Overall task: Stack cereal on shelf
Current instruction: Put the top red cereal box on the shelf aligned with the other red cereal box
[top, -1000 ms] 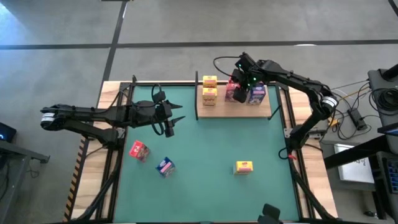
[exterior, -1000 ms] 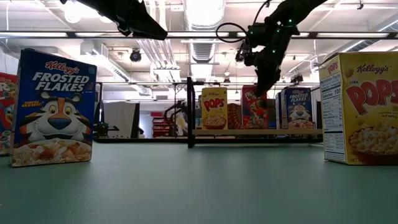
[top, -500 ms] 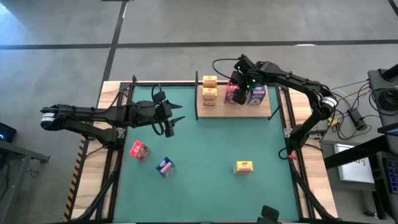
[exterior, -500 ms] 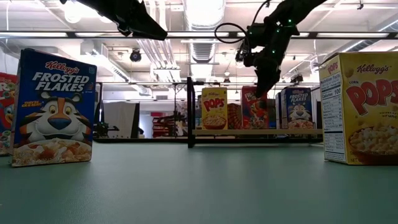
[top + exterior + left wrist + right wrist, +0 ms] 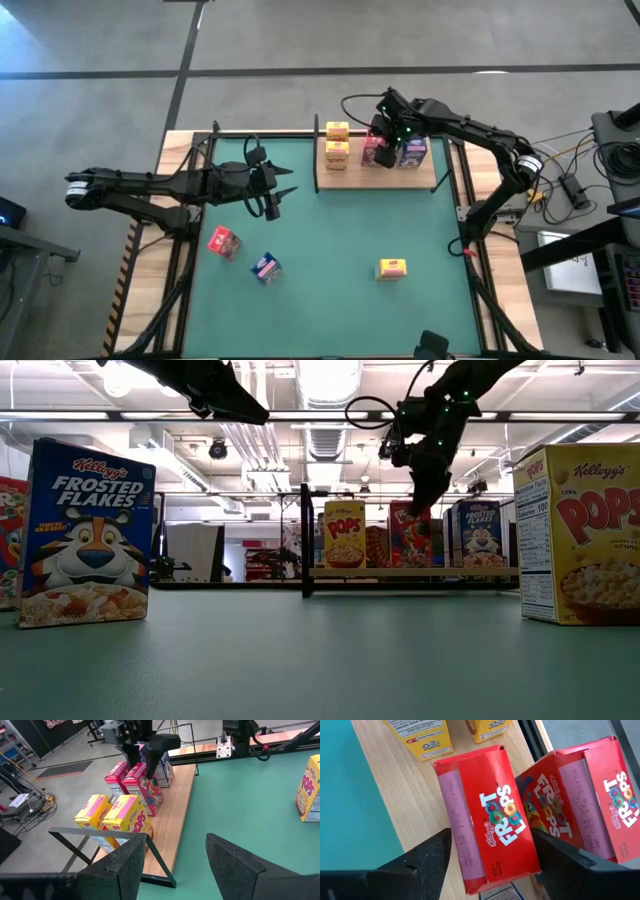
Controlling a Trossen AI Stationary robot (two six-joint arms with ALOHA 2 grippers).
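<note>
Near the bottom of the high view a yellow box (image 5: 392, 268) stands on the green worktop (image 5: 340, 240), with a blue box (image 5: 265, 267) and red box (image 5: 223, 242) at lower left. The left claw (image 5: 272, 201) hovers wide and empty mid-left. At upper centre, the right claw (image 5: 381, 131) straddles a red Froot Loops box (image 5: 487, 817) on the shelf (image 5: 425, 178), fingers wide, beside two yellow boxes (image 5: 337, 144).

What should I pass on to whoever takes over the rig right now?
Right gripper: open, straddling the front red box it has set on the shelf.
Left gripper: open, empty, hovering over the mat's left half.
Done: two yellow boxes, two red boxes and blue boxes on the shelf.
Left: red box, blue box and yellow box on the mat.
</note>
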